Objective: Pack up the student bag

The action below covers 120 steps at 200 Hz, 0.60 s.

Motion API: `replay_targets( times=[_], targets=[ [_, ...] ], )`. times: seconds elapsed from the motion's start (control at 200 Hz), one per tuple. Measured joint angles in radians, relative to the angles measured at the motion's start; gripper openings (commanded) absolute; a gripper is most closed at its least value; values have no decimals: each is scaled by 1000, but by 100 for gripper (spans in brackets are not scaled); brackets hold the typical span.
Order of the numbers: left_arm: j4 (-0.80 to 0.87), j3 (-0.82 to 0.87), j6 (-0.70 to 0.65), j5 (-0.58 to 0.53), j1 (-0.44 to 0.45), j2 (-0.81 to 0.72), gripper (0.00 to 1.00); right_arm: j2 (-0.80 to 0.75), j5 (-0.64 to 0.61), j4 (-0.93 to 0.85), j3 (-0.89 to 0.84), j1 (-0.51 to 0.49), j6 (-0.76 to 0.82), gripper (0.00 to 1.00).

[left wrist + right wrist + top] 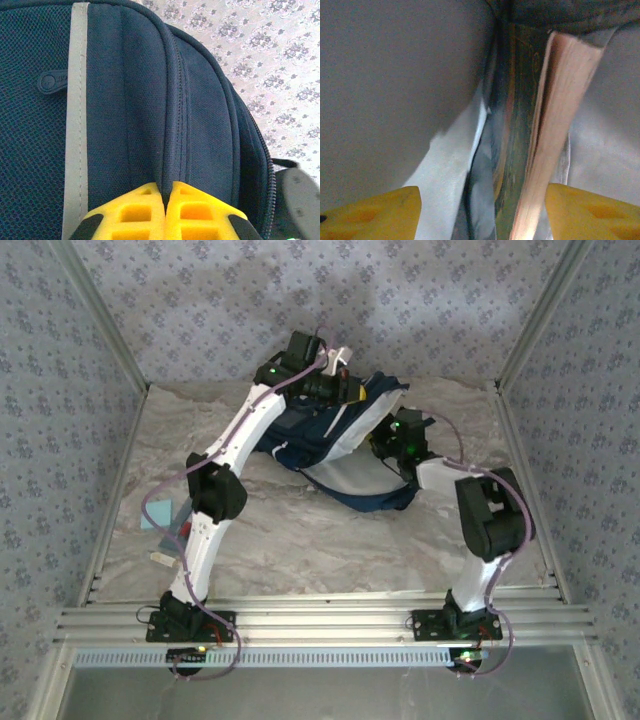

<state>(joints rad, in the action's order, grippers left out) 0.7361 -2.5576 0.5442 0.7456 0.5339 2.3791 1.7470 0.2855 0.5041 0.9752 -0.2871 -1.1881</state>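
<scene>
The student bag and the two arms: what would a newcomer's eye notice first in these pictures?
The navy student bag lies open in the middle of the table, both arms reaching to it. In the left wrist view, the yellow left fingers are pinched shut on a ridge of its fabric. In the right wrist view, the right fingers stand wide apart inside the pale lining, with a book ahead of them.

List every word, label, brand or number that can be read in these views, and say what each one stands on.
No text can be read in any view.
Marks on the round rubber tab of the student bag: too small and blurred to read.
Cover of the book inside the bag: blurred, nothing legible.
</scene>
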Motion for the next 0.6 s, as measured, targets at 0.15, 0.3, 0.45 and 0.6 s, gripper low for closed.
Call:
replay_targets(
  times=[0.15,0.3,0.45,0.6],
  targets=[
    [4,-8,-1,15,-19,0,3,-142,31,-98,-47,53,63,70],
    [44,-63,-11,18,-37,0,7,-272,42,-253,-96,86,163,70],
    [85,-73,-29,25,-45,0,7,-378,-20,-457,-86,107,327,70],
    [129,-47,-71,26,-26,-4,9,-404,-92,-579,-69,151,498,68]
  ],
)
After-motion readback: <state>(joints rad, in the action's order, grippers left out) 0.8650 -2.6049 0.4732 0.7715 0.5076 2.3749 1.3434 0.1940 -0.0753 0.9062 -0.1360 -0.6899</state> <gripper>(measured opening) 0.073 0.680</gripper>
